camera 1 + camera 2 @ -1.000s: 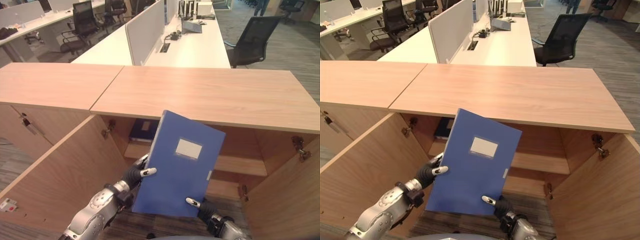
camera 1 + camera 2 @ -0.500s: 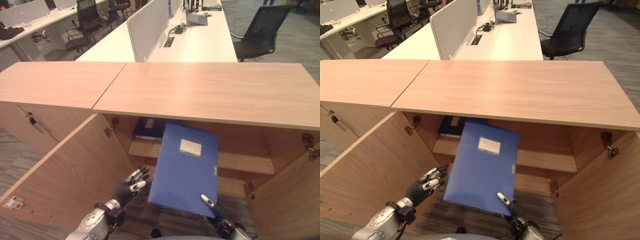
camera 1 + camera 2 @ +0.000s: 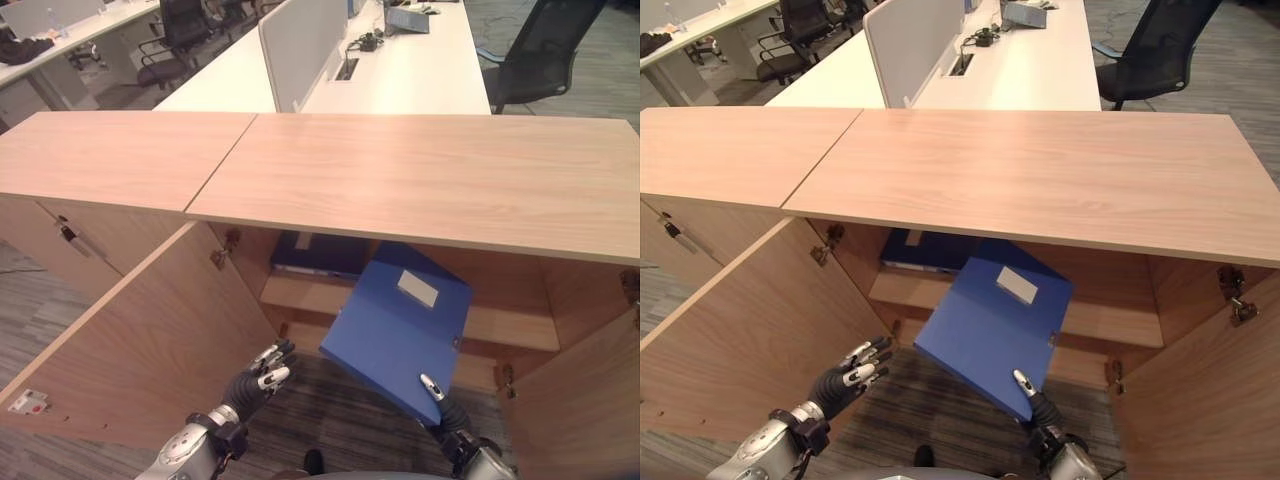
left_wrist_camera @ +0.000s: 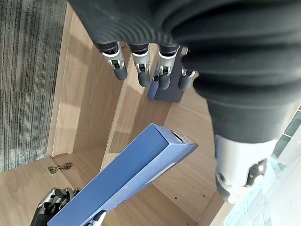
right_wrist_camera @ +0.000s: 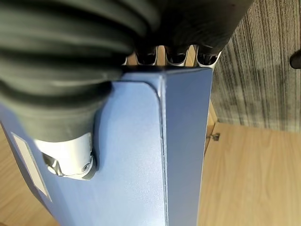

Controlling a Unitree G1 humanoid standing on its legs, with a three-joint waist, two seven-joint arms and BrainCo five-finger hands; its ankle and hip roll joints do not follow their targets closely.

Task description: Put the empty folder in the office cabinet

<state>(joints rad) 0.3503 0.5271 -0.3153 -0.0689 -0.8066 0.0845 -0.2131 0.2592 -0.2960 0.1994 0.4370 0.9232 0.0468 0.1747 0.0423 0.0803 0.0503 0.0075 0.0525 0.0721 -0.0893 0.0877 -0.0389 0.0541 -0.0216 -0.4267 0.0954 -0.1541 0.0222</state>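
The office cabinet (image 3: 420, 185), a low unit of pale wood-grain laminate with a broad flat top, was shown with both doors swung open; the left door (image 3: 150, 340) presented a smooth inner face with a small metal hinge (image 3: 218, 258) at its upper corner. Since the picture taken a second earlier, the blue folder (image 3: 400, 335) had been lowered from an upright position in front of the cabinet top and tipped forward, so that its far end was now directed into the opening beneath the top. The insertion was thus judged to be under way, though the folder had not yet been set down on the shelf (image 3: 310, 292).

The folder was a rigid, box-shaped file with a matt blue cover, a thick spine and a pale rectangular label. A second dark blue folder (image 3: 930, 250) lay flat on the shelf at the back left.

The right hand (image 5: 66, 141) was closed on the folder's near edge, thumb laid on the cover and fingers wrapped beneath. The left hand (image 3: 258, 375), which had supported the folder's left edge a second earlier, had been released from it and hung well apart, its fingers straight and slightly spread.
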